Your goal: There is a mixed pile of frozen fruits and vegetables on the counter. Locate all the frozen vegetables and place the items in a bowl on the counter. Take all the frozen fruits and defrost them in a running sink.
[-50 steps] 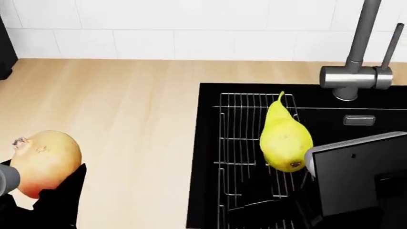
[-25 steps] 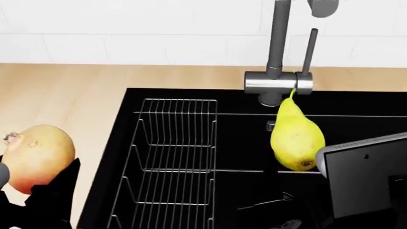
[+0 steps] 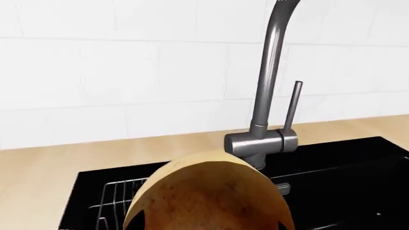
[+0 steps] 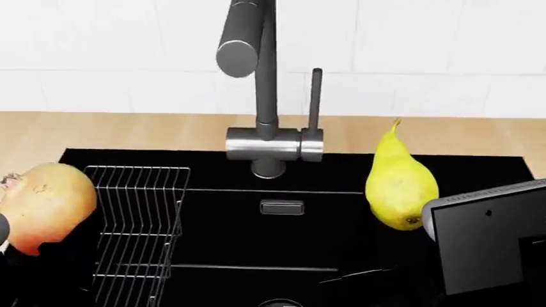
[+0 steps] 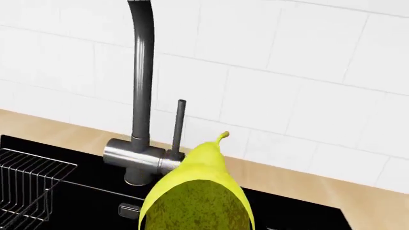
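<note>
A yellow pear [image 4: 399, 185], stem up, hangs over the right part of the black sink [image 4: 341, 224] with my right gripper [image 4: 416, 224] shut on its base. It covers the lower middle of the right wrist view [image 5: 198, 196] and hides the jaws there. The rounded tan-yellow fruit [image 4: 47, 204] hangs at the sink's left end beside the wire rack [image 4: 137, 230], with my left gripper [image 4: 9, 246] shut on it. It also covers the lower middle of the left wrist view [image 3: 208, 196]. No frozen vegetables and no bowl are in view.
The tall grey faucet [image 4: 266, 96] stands at the back middle of the sink, its lever [image 4: 316, 105] upright; no water shows at the spout. Beige counter [image 4: 128, 131] runs behind the basin below a white tiled wall. The steel drain [image 4: 280, 303] shows at the frame's bottom edge.
The view has swung right along the counter: faucet and sink slid from the right to the middle. Both fruits kept their places in view and now hang over the sink's two ends.
</note>
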